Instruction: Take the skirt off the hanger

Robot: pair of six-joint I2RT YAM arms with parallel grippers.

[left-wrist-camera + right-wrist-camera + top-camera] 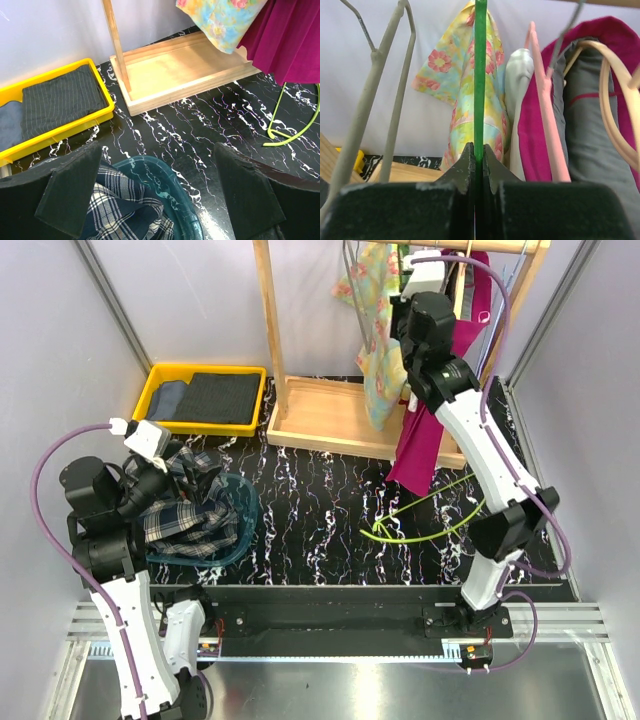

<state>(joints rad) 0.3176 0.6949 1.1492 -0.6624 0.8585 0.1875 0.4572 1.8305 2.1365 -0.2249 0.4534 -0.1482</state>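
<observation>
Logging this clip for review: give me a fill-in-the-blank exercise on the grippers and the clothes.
1. The right gripper is shut on a ____ hanger.
2. The left gripper, over the teal basin, is ____ and holds nothing.
3. The folded striped cloth lies in the ____ tray.

Missing words: green; open; yellow.
</observation>
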